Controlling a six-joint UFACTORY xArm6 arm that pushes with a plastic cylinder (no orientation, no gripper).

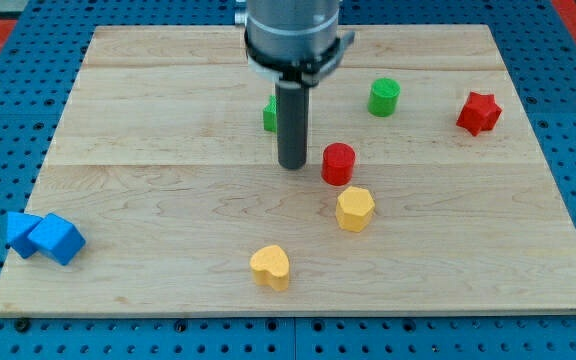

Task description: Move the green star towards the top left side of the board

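Behind the rod, the green star (269, 113) shows only a sliver, left of my tip (291, 165).

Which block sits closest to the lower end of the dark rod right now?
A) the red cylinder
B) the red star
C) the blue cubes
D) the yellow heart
A: my tip stands just to the view's left of the red cylinder, while the red star, the blue cubes and the yellow heart all lie much farther off.
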